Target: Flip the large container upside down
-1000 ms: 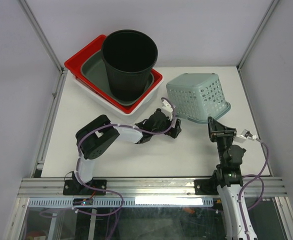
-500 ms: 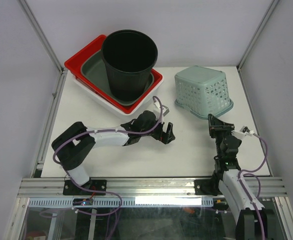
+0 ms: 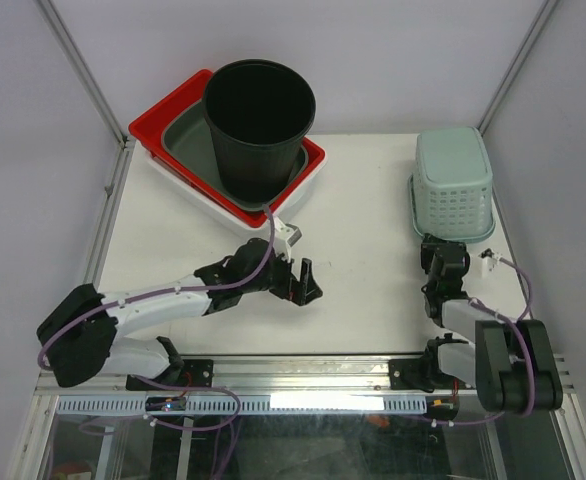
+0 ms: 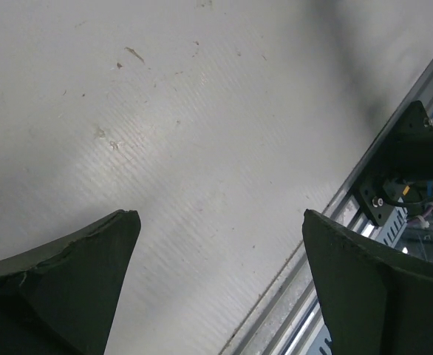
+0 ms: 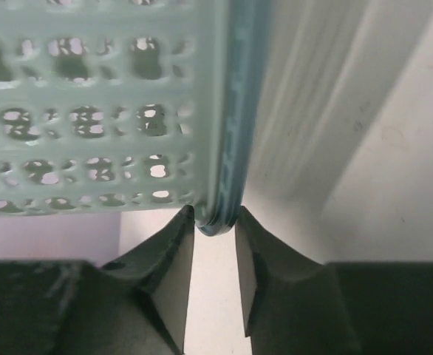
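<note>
While the left gripper [image 3: 298, 282] is hanging just above the bare table [image 3: 373, 200] near its middle, its fingers are standing wide apart with nothing between them. To the right, the right gripper [image 3: 441, 250] is pinching the rim of the pale green basket [image 3: 453, 175], fingers narrow on the plastic. The basket is sitting at the far right edge, base up. Far left, a black bucket [image 3: 258, 120] is standing in stacked trays [image 3: 153, 125].
</note>
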Robot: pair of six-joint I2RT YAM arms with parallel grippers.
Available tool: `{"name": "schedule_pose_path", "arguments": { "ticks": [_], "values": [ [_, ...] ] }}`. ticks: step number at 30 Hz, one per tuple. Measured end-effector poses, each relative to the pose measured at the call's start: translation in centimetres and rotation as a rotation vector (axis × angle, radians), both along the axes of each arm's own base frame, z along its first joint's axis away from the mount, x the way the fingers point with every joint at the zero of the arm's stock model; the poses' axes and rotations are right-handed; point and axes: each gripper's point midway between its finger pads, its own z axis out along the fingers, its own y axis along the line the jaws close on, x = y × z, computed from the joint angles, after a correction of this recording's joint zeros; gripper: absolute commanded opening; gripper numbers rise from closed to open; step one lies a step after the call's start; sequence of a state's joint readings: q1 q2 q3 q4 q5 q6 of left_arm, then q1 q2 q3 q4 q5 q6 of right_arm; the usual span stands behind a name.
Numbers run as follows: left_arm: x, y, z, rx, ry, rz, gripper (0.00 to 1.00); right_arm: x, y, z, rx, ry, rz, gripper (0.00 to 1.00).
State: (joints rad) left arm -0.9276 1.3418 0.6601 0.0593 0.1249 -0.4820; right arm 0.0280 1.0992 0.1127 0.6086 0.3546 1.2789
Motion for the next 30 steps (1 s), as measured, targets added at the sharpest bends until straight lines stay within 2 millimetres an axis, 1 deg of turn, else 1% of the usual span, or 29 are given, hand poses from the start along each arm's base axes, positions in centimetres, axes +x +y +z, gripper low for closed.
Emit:
{"name": "schedule_pose_path", "arguments": {
  "ticks": [2,3,4,5,7,8,10,14,16,18,21,25,27,28,30],
  "values": [
    [0.0,1.1,1.0,-0.018,-0.008,0.035,0.99,1.0,-0.4,-0.3,-0.012,0.037,-0.016,0.33],
    [0.0,1.6,1.4,-0.027,-0.008,0.049,0.99,1.6,-0.6,-0.5,-0.016,0.066,-0.024,0.45],
    [0.2,1.9,1.8,-0.036,-0.01,0.064,0.99,2.1,-0.7,-0.6,-0.019,0.091,-0.03,0.65],
    [0.5,2.4,2.2,-0.042,-0.013,0.083,0.99,2.4,-0.7,-0.5,-0.013,0.103,-0.037,0.73],
    [1.3,3.2,2.8,-0.05,-0.022,0.123,0.99,2.9,-1.1,-0.2,-0.002,0.13,-0.068,0.96],
    [1.6,3.7,3.0,-0.048,-0.023,0.141,0.99,3.0,-1.4,0.1,0.002,0.136,-0.084,0.99],
    [1.8,4.4,3.2,-0.044,-0.024,0.16,0.99,2.8,-1.8,0.2,0.006,0.154,-0.111,1.0],
    [2.1,5.5,3.6,-0.042,-0.02,0.189,0.99,0.6,-2.8,0.0,-0.002,0.22,-0.159,1.0],
    [2.8,6.1,4.1,-0.057,-0.025,0.21,0.99,-0.5,-3.3,0.4,-0.011,0.24,-0.18,1.0],
    [3.5,7.0,4.8,-0.074,-0.038,0.24,0.99,-1.2,-3.6,1.3,-0.034,0.246,-0.182,1.0],
    [3.8,7.8,5.8,-0.091,-0.056,0.266,0.99,-1.8,-3.7,3.7,-0.1,0.218,-0.15,0.99],
    [3.3,8.5,6.5,-0.093,-0.065,0.274,0.99,-2.2,-3.0,7.4,-0.19,0.147,-0.055,1.0],
    [3.2,9.0,7.2,-0.087,-0.074,0.289,0.99,-1.9,-1.8,9.1,-0.216,0.108,0.034,0.99],
    [3.2,9.3,7.7,-0.086,-0.082,0.301,0.99,-1.6,-0.8,9.9,-0.226,0.087,0.095,1.0],
    [3.6,10.0,9.3,-0.082,-0.108,0.342,0.99,-1.0,1.3,11.7,-0.25,0.043,0.222,1.0]
  ]
}}
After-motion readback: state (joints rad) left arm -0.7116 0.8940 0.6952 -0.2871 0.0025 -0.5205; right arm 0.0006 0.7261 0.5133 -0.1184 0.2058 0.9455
